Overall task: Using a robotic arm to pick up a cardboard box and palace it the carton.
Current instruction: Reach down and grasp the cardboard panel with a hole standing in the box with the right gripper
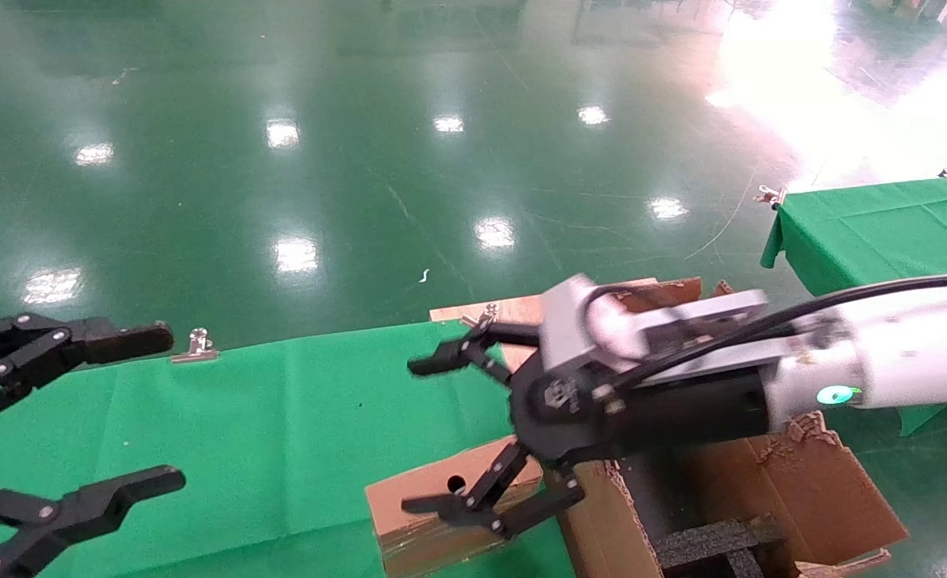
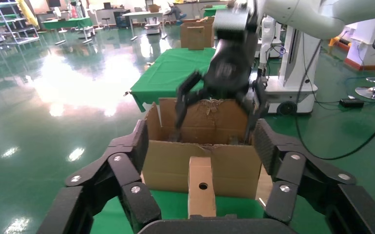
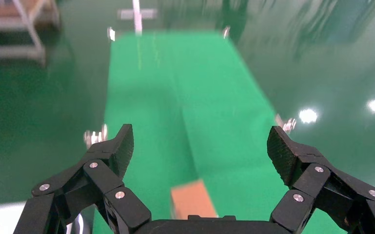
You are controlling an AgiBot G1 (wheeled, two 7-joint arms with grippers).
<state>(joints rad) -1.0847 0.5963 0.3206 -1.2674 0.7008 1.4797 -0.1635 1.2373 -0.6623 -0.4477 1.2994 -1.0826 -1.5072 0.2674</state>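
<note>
At the lower left of the head view, nearest the camera, the left pincer (image 1: 80, 417) hangs wide and holding nothing over the green-draped surface (image 1: 281, 433), parked well apart from the work. Toward the lower middle of that frame the cardboard box (image 1: 421, 518) lies on the surface close to its near edge, its round hole facing up, just beside the left wall of the carton (image 1: 802, 490). The right pincer (image 1: 441, 437) of the robotic arm (image 1: 883, 353) hovers above the box with its fingers spread wide, one tip over the box and the other out over the bare cloth, gripping nothing; whether the lower tip touches the box I cannot tell. So the task looks to be at its start: the box is not yet grasped, and the lift, the carry and the placing in the carton all remain. Further right, the carton stands open with ragged flaps and black foam inserts (image 1: 714, 538) inside, which may narrow the room for lowering the box. The cloth to the left of the box gives open room, while beyond the surface's far edge, across the upper frame, the shiny green floor (image 1: 361, 160) spreads out, with another green-draped table at the right.
</note>
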